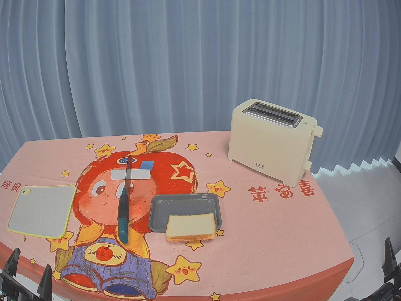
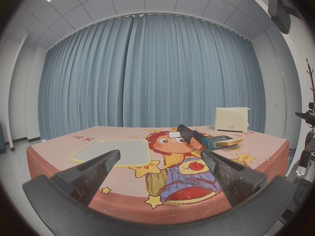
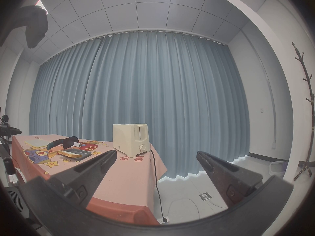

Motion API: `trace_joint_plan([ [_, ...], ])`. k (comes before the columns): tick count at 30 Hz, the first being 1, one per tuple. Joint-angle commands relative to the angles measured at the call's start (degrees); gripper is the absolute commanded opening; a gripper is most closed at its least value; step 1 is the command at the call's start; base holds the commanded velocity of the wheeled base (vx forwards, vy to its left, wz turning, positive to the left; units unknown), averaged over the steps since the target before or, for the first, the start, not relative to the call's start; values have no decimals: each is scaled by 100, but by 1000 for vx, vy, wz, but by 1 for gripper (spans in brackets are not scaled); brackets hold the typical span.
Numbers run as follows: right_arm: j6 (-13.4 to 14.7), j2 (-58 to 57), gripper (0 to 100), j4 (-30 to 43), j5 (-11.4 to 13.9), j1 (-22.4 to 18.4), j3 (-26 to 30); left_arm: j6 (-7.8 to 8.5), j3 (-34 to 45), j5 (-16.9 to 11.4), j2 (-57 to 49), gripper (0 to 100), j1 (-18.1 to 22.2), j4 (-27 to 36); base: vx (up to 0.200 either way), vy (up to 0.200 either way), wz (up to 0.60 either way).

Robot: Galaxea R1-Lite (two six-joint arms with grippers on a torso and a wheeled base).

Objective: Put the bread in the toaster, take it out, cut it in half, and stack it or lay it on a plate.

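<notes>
A slice of bread (image 1: 191,227) leans over the near rim of a grey tray (image 1: 184,202) at the table's middle. The cream toaster (image 1: 271,140) stands at the back right, slots up and bare. A knife (image 1: 124,206) with a teal handle lies left of the tray, its blade propped on a small white rest. A grey cutting board (image 1: 42,210) with a yellow rim lies at the left. My left gripper (image 1: 28,270) hangs open off the table's near left corner. My right gripper (image 3: 157,163) is open, low beside the table's right end. The bread (image 2: 229,142) and toaster (image 3: 131,139) are far from both.
The table wears a pink cloth (image 1: 267,230) with a cartoon print. A blue curtain (image 1: 200,55) hangs behind. The toaster's cord (image 3: 155,177) drops off the table's right end to a floor socket. A coat stand (image 3: 306,115) is by the right wall.
</notes>
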Motion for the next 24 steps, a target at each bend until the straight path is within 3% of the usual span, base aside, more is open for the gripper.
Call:
trace_joint_plan([
  [1,-1,-93,100,-110,-1,0,92,-1,101,2,-14,100,7,-1,0,0,0],
  [14,-107,-93,100,-532,122,0,101,-1,101,2,-5,100,7,-1,0,0,0],
  [24,-45,-93,100,-699,702,0,-101,-1,101,2,-5,100,-2,-1,0,0,0],
])
